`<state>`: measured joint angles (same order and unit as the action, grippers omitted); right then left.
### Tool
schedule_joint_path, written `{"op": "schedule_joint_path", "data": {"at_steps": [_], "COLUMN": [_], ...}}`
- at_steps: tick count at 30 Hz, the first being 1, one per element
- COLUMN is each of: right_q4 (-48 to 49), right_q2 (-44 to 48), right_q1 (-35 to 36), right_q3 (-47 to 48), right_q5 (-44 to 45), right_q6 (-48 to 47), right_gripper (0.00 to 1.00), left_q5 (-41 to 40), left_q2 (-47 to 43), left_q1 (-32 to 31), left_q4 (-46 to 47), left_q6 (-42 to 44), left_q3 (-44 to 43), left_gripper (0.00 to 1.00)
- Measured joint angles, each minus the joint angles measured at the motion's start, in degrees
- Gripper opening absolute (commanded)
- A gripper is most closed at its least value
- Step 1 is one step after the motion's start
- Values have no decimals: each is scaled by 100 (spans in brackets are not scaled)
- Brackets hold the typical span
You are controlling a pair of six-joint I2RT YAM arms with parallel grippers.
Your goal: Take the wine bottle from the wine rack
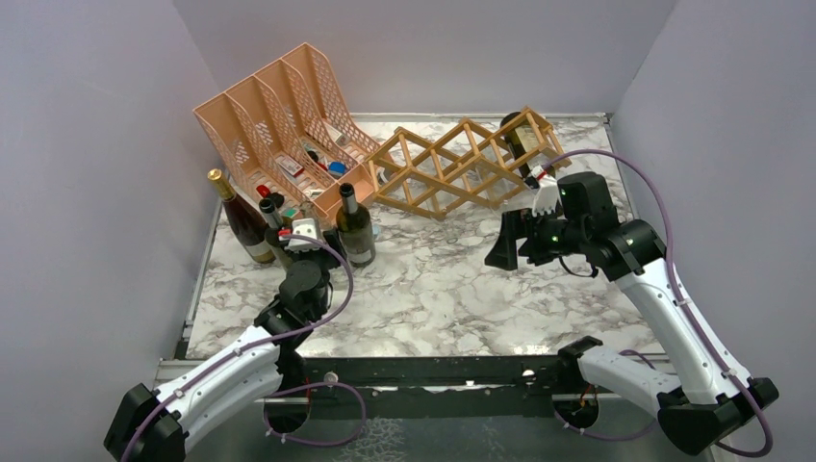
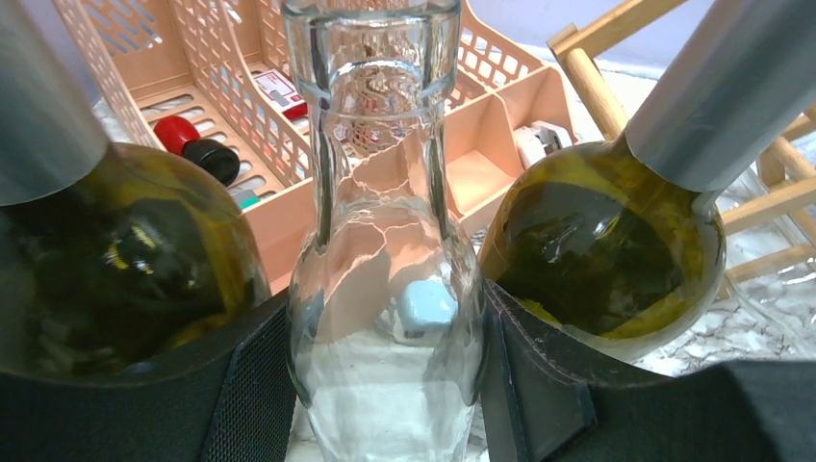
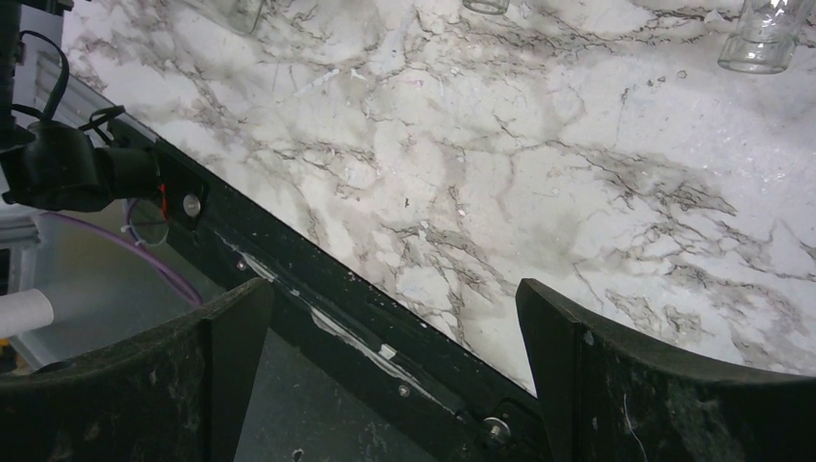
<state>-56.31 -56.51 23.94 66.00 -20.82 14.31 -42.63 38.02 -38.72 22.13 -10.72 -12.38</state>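
The light tan lattice wine rack (image 1: 452, 168) lies long and low at the back of the marble table. A dark wine bottle (image 1: 522, 142) rests in its right end, neck pointing toward the front. My right gripper (image 1: 507, 245) hangs in front of that end, apart from the bottle, open and holding nothing. In the right wrist view the right gripper (image 3: 390, 327) frames only marble and the table's black front edge. My left gripper (image 2: 385, 346) is shut on a clear glass bottle (image 2: 385, 241) at the left, wedged between two greenish bottles (image 2: 606, 250) (image 2: 115, 260).
A salmon-pink mesh file organiser (image 1: 284, 125) holding small items stands at the back left. A gold-topped bottle (image 1: 241, 217) and a dark bottle (image 1: 354, 226) stand near the left gripper. Purple walls enclose the table (image 1: 433, 289). Glass bases (image 3: 765, 38) show at the top of the right wrist view.
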Motion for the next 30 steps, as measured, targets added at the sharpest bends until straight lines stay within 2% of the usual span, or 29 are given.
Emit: {"op": "schedule_joint_path", "data": {"at_steps": [10,12,14,15,23,30], "right_q4": [101,111,127,140,302,402], "right_q2": [83,103,109,109,133,188], "right_q1": [0,0,0,0,0,0], "right_q3": [-61,-61,-61,-61,-345,-431], "right_q5": [-125,-140,-157,-162,-282,-317], "right_q6": [-17,-42,-52,-59,-85,-85], "right_gripper": [100,100,100,100,100,100], "left_q5": [-195,-229,-280,-295,-350,-304], "left_q2": [151,120,55,22,-44,-227], "left_q1": [-474,-494,-501,-507,-529,-529], "left_q4": [-168,-210,-282,-337,-699,-1049], "left_q6": [221,214,162,136,-92,-227], "left_q3": [-175,-175,-173,-173,-173,-173], "left_gripper": [64,67,77,78,82,94]}}
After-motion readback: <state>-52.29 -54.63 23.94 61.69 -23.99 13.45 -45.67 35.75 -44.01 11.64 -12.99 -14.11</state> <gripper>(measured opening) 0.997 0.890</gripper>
